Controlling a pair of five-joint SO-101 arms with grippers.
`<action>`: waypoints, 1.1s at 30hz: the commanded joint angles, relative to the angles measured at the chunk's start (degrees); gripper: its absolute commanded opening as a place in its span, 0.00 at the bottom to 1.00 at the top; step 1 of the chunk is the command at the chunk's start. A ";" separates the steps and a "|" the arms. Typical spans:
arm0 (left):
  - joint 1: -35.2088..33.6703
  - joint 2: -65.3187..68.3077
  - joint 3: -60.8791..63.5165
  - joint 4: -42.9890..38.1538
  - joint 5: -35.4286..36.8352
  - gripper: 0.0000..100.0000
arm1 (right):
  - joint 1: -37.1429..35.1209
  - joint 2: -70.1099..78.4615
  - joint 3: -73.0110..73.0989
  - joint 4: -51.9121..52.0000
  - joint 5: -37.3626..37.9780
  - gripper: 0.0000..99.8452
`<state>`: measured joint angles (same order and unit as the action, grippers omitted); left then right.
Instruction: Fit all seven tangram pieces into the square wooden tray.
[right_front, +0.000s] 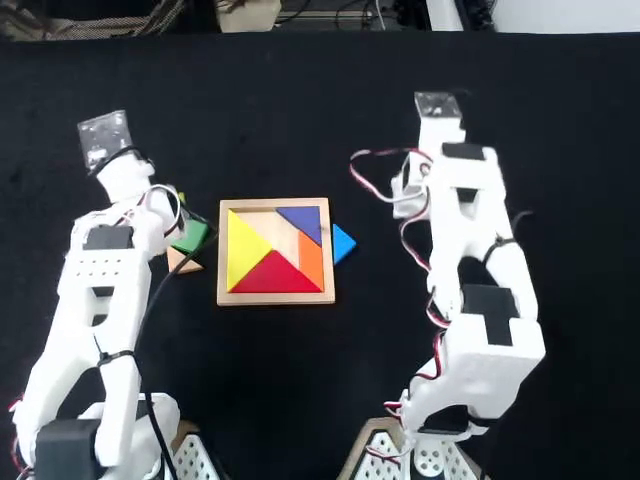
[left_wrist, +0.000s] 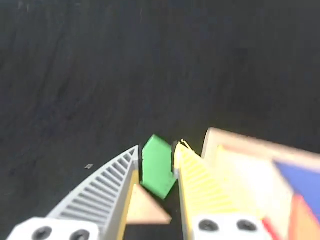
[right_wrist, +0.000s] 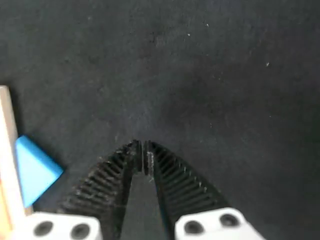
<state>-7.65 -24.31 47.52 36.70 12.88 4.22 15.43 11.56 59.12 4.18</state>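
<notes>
The square wooden tray (right_front: 222, 250) lies mid-table with a yellow triangle (right_front: 243, 250), a red triangle (right_front: 275, 274), an orange piece (right_front: 311, 258) and a dark blue piece (right_front: 303, 221) inside. Its corner (left_wrist: 215, 140) appears in the left wrist view. Just left of the tray, my left gripper (right_front: 178, 218) (left_wrist: 159, 148) is part open above a green square (right_front: 191, 237) (left_wrist: 157, 170). A tan triangle (right_front: 185, 263) (left_wrist: 146, 209) lies beside it. A light blue triangle (right_front: 343, 242) (right_wrist: 34, 167) rests against the tray's right edge. My right gripper (right_front: 407, 192) (right_wrist: 142, 149) is shut on nothing, over bare cloth right of that triangle.
A black cloth (right_front: 300, 380) covers the table. Both white arms rise from bases at the near edge, with loose cables (right_front: 375, 165) beside the right arm. Clutter lines the far edge (right_front: 250, 12).
</notes>
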 joint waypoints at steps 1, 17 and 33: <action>0.22 -2.73 -6.55 12.48 -16.09 0.12 | 0.62 -3.30 3.21 -6.15 -2.20 0.01; 1.98 -2.81 0.31 17.05 16.09 0.13 | -0.62 -3.12 9.10 -14.33 -1.85 0.01; 1.98 -2.73 11.65 2.64 24.18 0.20 | -0.79 -2.86 8.92 -14.33 -1.76 0.01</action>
<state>-5.89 -26.07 58.68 43.12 36.62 4.22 15.43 20.62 45.58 2.51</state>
